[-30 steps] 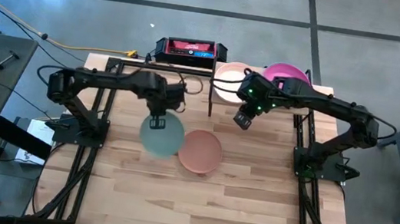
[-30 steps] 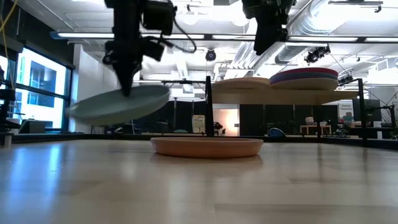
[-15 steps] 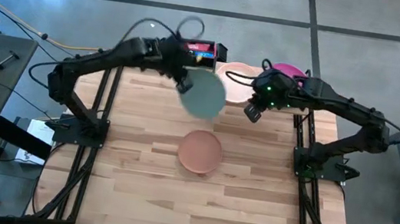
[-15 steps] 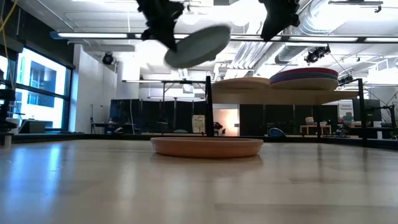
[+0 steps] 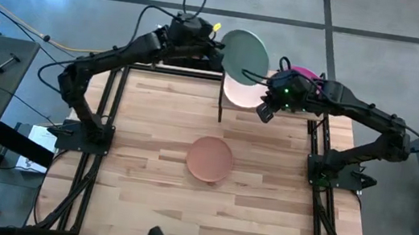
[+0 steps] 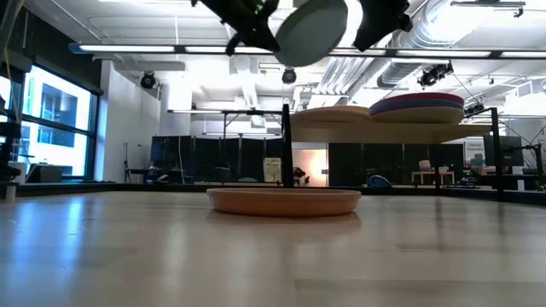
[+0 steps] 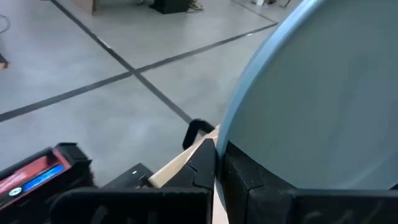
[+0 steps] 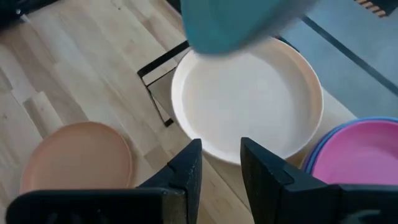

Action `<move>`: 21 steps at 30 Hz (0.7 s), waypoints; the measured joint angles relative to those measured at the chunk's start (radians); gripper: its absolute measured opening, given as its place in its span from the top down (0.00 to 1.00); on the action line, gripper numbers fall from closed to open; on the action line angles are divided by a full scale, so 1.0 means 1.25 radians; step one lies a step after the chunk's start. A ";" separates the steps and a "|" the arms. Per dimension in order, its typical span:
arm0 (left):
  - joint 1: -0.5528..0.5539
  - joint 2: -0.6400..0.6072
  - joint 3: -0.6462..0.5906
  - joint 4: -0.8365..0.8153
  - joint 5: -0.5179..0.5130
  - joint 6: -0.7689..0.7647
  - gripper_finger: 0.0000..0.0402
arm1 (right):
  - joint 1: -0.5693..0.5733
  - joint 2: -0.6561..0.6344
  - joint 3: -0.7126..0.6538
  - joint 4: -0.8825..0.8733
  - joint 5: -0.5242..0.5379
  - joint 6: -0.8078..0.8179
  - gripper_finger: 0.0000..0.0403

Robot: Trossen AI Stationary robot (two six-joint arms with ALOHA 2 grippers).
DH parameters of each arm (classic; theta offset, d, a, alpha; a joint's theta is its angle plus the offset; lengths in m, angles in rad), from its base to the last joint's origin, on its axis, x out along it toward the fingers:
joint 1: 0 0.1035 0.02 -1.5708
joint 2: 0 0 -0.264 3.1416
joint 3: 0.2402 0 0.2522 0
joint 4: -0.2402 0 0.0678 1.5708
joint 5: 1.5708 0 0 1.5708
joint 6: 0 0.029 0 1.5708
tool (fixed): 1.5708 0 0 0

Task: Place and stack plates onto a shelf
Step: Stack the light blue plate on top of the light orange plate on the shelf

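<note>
Pale mint plate [image 5: 245,52] with a matte, unpatterned face, pinched in the dark left hand [image 5: 212,46]. Cream plate [image 8: 247,101], plain and off-white, on the light-wood shelf [image 8: 341,109] with its thin black frame. Pink plate [image 8: 357,155] topping a stack, blue rim peeking beneath. Terracotta plate [image 5: 210,158], uniform warm orange-brown, on the blond striped-plank table [image 5: 152,183]. Black right hand [image 8: 219,167]. Red-and-black box [image 7: 34,177] at the table's far edge.

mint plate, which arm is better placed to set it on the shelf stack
Left: its left gripper already clamps the mint plate above the cream plate on the shelf. The right gripper hovers empty.
</note>
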 joint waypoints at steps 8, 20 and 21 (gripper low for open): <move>0.000 0.073 -0.001 0.014 0.007 -0.003 1.00 | -0.022 0.000 0.000 0.000 0.050 0.057 0.78; -0.002 0.091 -0.001 -0.065 -0.039 -0.023 1.00 | -0.044 0.000 0.000 0.074 0.127 0.079 0.78; -0.002 0.091 -0.001 -0.069 -0.039 -0.023 1.00 | -0.047 0.000 0.000 0.092 0.145 0.087 0.78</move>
